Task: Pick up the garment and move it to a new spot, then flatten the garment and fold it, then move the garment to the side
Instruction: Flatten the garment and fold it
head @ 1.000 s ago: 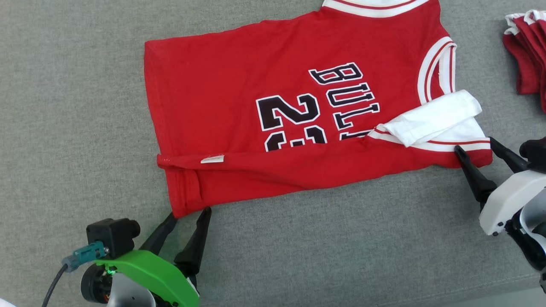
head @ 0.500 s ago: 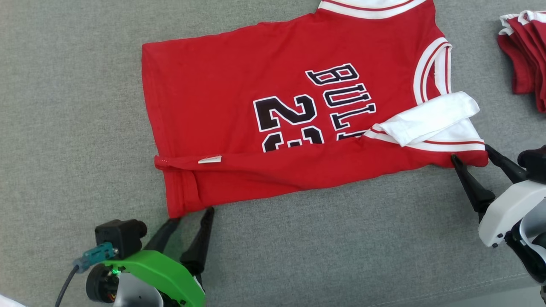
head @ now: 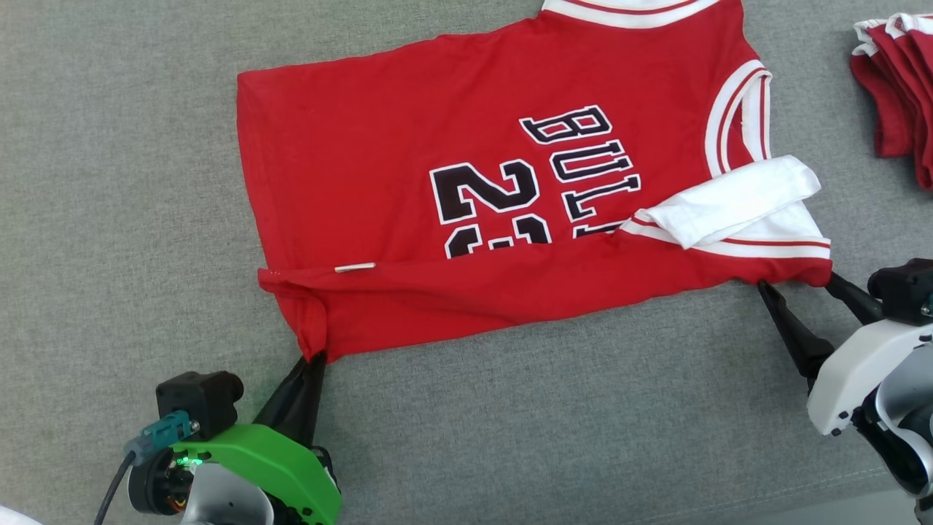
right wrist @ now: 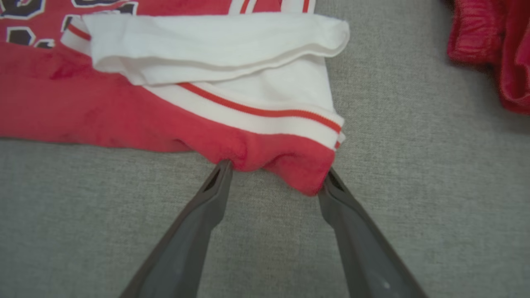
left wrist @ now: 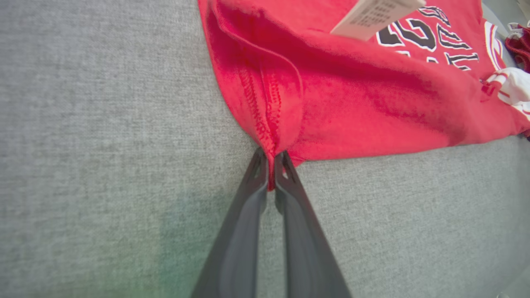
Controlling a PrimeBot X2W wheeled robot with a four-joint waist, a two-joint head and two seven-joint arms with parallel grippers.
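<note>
The garment (head: pixel 437 168) is a red jersey with black lettering and white trim, lying partly folded on the grey surface, its near edge doubled over. My left gripper (head: pixel 315 359) is shut on the garment's near-left hem corner (left wrist: pixel 271 165), pinching the stitched edge between its dark fingers. My right gripper (head: pixel 796 281) stands open at the garment's near-right corner (right wrist: pixel 285 165), one fingertip on each side of the red fold below the white-striped trim. A white sleeve lining (right wrist: pixel 215 41) lies folded over that end.
A pile of other red and white garments (head: pixel 900 80) lies at the far right, also at the right wrist view's top corner (right wrist: pixel 492 49). The grey fabric surface (head: pixel 116 182) stretches open to the left and along the near side.
My left gripper has closed on the hem corner, which now bunches to a point. The right gripper has slid slightly nearer, staying open.
</note>
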